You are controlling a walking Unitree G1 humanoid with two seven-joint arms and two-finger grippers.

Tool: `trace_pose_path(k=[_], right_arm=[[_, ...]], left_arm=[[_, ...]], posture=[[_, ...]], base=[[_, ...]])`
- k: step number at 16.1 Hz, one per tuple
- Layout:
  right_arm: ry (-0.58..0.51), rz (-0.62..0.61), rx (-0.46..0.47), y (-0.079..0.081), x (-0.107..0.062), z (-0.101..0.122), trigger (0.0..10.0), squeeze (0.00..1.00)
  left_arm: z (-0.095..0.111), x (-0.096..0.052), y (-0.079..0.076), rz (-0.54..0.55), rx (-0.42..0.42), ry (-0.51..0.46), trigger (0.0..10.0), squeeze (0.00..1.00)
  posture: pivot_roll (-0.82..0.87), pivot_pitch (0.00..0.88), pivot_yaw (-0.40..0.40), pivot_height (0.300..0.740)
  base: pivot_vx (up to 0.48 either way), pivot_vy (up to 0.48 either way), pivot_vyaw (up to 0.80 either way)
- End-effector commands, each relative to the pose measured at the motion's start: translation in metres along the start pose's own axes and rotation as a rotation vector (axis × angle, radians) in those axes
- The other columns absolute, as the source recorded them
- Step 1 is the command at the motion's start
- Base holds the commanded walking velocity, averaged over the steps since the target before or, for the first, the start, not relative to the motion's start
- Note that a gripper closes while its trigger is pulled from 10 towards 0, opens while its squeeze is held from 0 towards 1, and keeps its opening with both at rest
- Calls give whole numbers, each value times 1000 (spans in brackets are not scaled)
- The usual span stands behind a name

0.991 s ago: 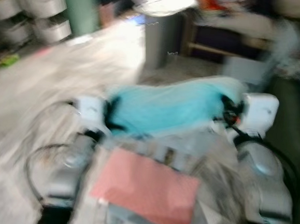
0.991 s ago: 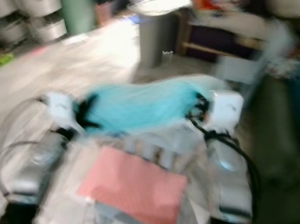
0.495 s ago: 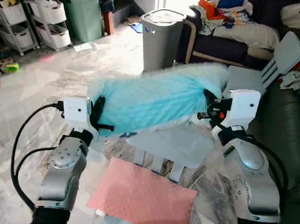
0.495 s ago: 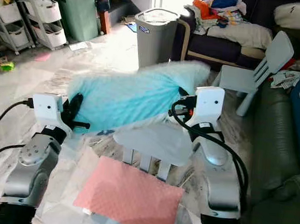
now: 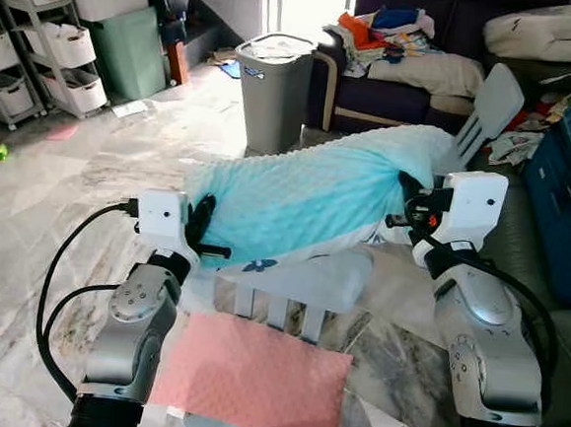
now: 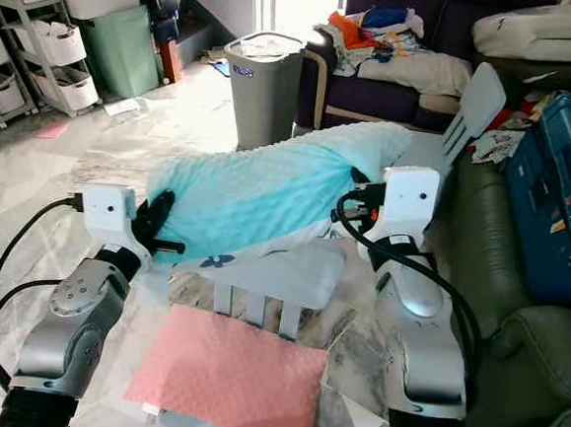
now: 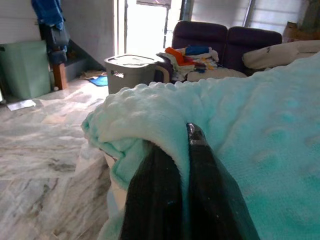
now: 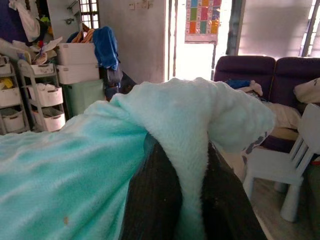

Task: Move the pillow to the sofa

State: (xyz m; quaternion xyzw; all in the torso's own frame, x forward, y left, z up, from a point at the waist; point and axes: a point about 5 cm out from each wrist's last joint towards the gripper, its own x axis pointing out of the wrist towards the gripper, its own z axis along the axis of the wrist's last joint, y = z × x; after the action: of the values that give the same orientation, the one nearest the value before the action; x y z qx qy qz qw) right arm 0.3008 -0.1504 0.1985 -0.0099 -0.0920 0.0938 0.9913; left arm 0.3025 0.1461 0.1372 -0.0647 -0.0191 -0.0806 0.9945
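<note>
Two arms reach forward at about the same height and I carry the long turquoise pillow (image 5: pixel 306 200) slung between them, lifted off the marble floor (image 5: pixel 59 196) above a small grey chair (image 5: pixel 305 279), with the dark sofa (image 5: pixel 413 95) beyond it. My left hand (image 7: pixel 182 150) is clamped on one end, a fold of fleece pinched between its black fingers (image 7: pixel 200 145). My right hand (image 8: pixel 182 165) grips the other end the same way, nearer the sofa.
</note>
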Motion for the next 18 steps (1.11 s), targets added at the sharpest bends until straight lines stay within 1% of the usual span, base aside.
trace_pose_path(k=[1,5,9,10,12,18], right_arm=[[-13,5,11,2,-1,4,10000,0],[0,8,22,3,-1,2,10000,0],[10,12,16,2,-2,2,10000,0],[12,14,15,2,-1,2,10000,0],[13,18,15,2,-1,2,10000,0],[20,26,7,1,-1,2,10000,0]], left_arm=[[5,-1,3,12,-5,-13,10000,0],[3,-2,2,8,-22,2,10000,0],[2,-2,1,7,-35,15,10000,0],[2,-2,1,6,-38,17,10000,0],[1,-2,0,5,-44,20,10000,0],[-1,-2,-1,5,-51,29,10000,0]], posture=[[-78,0,28,740],[-82,0,26,740],[-85,0,20,740],[-86,0,19,740],[-86,0,17,740],[-89,0,9,740]], base=[[0,0,0],[0,0,0],[0,0,-762],[0,0,0],[0,0,-563],[0,0,0]])
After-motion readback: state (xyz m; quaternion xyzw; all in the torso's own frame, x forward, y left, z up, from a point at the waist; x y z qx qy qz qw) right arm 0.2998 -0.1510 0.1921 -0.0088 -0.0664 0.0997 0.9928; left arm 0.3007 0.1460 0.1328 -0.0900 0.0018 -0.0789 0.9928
